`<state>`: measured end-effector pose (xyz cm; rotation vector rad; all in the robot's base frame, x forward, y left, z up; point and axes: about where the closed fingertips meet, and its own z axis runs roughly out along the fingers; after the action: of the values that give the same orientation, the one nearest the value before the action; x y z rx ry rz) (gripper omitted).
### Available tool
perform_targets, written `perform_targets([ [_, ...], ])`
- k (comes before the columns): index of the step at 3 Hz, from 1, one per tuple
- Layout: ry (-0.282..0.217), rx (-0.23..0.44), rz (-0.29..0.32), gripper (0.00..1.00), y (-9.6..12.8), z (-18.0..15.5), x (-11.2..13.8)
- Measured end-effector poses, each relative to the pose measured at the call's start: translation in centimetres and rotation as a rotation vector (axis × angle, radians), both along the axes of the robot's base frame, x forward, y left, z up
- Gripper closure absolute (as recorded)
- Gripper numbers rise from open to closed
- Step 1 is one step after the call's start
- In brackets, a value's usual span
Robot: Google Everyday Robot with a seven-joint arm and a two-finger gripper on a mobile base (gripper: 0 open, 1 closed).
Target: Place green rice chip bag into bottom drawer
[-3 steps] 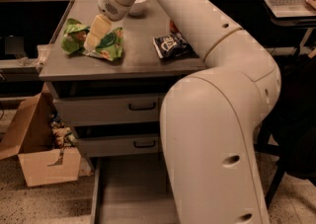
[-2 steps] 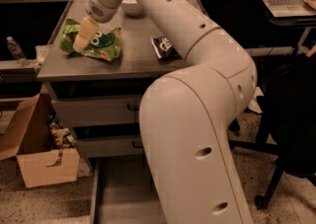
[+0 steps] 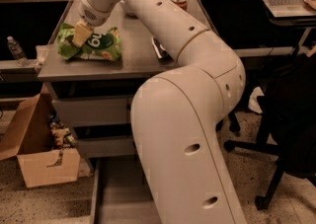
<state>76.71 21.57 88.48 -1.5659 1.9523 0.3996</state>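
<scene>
Arm [image 3: 197,70] fills mid view, reaching up-left over the grey surface [image 3: 133,55]. Bottom drawer [image 3: 118,193] is pulled out at floor level, below the surface's front edge. Green rice chip bag [image 3: 101,45] lies front-left on the surface, long axis L-R. End effector [image 3: 81,33] rests on the bag's left half, apparently touching; whether it's clenched or released, can't tell.

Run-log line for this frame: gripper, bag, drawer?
stage: at pickup | gripper: down on green rice chip bag | bag: lying on cabinet top, left side | bottom drawer: pulled out, bag not in it
</scene>
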Motion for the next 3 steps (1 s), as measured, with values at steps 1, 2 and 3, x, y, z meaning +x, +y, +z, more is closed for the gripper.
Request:
perform_targets([
  [1, -0.005, 0.027, 0.005, 0.74, 0.0, 0.1, -0.4],
  [2, -0.061, 0.1, 0.006, 0.97, -2.0, 2.4, -2.2],
  [3, -0.191, 0.214, -0.017, 1.0, -4.9, 9.1, -6.6],
])
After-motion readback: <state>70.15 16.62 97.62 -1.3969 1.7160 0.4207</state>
